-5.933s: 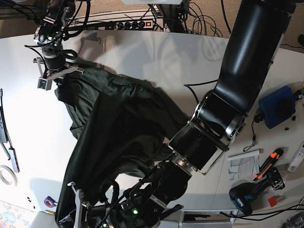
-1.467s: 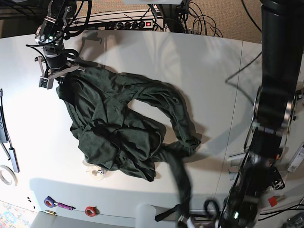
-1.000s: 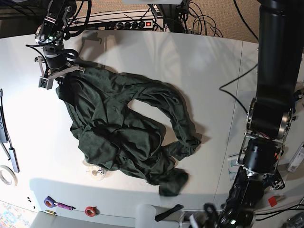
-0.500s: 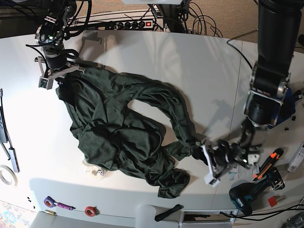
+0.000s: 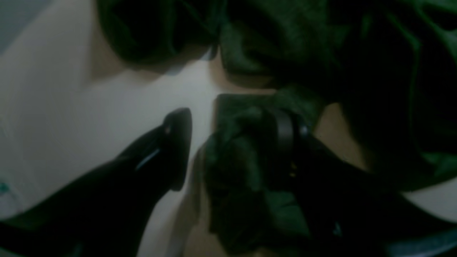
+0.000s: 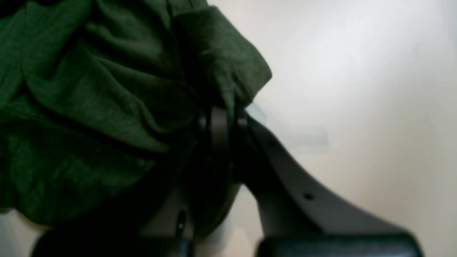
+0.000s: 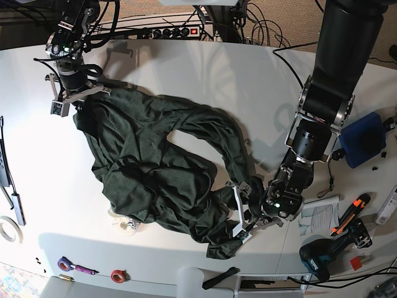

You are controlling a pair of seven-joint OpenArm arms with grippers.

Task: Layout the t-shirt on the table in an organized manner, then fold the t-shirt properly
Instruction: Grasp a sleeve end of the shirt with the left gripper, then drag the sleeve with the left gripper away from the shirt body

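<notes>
Now the dark green t-shirt (image 7: pixel 161 167) lies crumpled on the white tabletop (image 7: pixel 248 81), not yet spread. At the far left corner the right gripper (image 7: pixel 68 99) has its fingers closed on a shirt edge, the arm reaching down from the back. To do this step well, I think both arms should pull apart slowly and low. At the near right, the bent left gripper (image 7: pixel 240 208) holds its fingers (image 5: pixel 176 142) wide around a bunched fold, not pinching.

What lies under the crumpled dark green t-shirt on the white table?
Under the dark green fabric t-shirt mostly the white smooth table shows around it. A pale round thing peeks out at its near edge; the rest is covered.
</notes>
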